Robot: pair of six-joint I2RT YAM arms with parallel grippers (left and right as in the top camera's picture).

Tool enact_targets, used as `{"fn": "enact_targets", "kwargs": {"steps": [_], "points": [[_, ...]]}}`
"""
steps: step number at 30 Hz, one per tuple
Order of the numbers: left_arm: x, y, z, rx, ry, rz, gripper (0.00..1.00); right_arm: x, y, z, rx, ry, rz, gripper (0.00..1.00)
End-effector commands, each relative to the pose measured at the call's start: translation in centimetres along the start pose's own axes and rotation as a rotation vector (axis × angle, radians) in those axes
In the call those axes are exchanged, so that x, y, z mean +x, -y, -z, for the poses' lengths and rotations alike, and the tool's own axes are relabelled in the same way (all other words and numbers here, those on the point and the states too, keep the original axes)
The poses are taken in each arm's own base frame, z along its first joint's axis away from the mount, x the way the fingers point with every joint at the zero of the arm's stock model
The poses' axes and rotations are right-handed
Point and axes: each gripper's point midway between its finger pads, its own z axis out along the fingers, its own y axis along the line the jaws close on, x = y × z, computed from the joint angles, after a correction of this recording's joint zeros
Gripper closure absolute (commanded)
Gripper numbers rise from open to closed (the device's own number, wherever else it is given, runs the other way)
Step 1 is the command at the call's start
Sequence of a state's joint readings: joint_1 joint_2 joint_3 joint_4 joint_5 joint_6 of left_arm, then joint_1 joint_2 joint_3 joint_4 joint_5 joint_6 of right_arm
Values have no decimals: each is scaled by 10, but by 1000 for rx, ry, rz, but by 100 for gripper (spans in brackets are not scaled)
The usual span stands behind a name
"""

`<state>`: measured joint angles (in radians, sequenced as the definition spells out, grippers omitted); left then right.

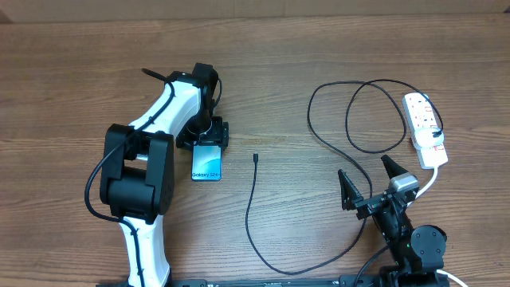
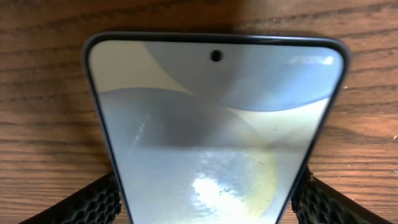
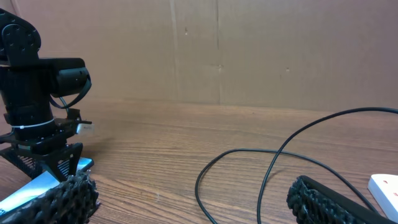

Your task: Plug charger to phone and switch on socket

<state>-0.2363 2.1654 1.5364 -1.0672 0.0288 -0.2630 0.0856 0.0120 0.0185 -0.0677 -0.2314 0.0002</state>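
Observation:
The phone (image 1: 206,164) lies flat on the wooden table, screen lit light blue. My left gripper (image 1: 205,135) is at its far end, and in the left wrist view (image 2: 208,208) both fingers press against the phone's (image 2: 211,118) side edges. The charger's black plug tip (image 1: 256,158) lies free on the table to the right of the phone. Its thin cable (image 1: 249,219) curves down, round and up in loops (image 3: 273,158) to the white socket strip (image 1: 424,127) at the far right. My right gripper (image 1: 369,182) is open and empty, below the loops.
The socket's thick white cord (image 1: 434,177) runs down beside my right arm. The left arm's base (image 1: 139,175) stands left of the phone. A cardboard wall (image 3: 217,56) backs the table. The strip's corner (image 3: 385,190) shows in the right wrist view.

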Motion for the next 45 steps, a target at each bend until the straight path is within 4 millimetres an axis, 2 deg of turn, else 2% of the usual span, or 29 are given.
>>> {"fn": "enact_targets", "kwargs": {"steps": [1, 4, 10, 13, 28, 31, 36, 42, 45], "points": [[52, -15, -66, -79, -244, 11, 17, 2, 0, 0, -1, 1, -3, 0], [62, -17, -64, -91, -284, 12, 13, 2, 0, 0, -1, 1, -3, 0], [62, -19, -65, -99, -283, 11, 10, 2, 0, 0, -1, 1, -3, 0], [63, -18, -71, -96, -272, 8, 17, 2, 0, 0, -1, 1, -3, 0], [19, -19, -78, -51, -101, 226, 38, 2, 0, 0, -1, 1, -3, 0], [7, -22, -79, -34, -61, 251, 38, 2, 0, 0, -1, 1, -3, 0], [-1, -28, -79, -24, -39, 272, 30, 2, 0, 0, -1, 1, -3, 0], [-2, -29, -79, -23, -37, 269, 5, 2, 0, 0, -1, 1, -3, 0], [-4, -29, -79, -19, -26, 244, 1, 2, 0, 0, -1, 1, -3, 0]]}}
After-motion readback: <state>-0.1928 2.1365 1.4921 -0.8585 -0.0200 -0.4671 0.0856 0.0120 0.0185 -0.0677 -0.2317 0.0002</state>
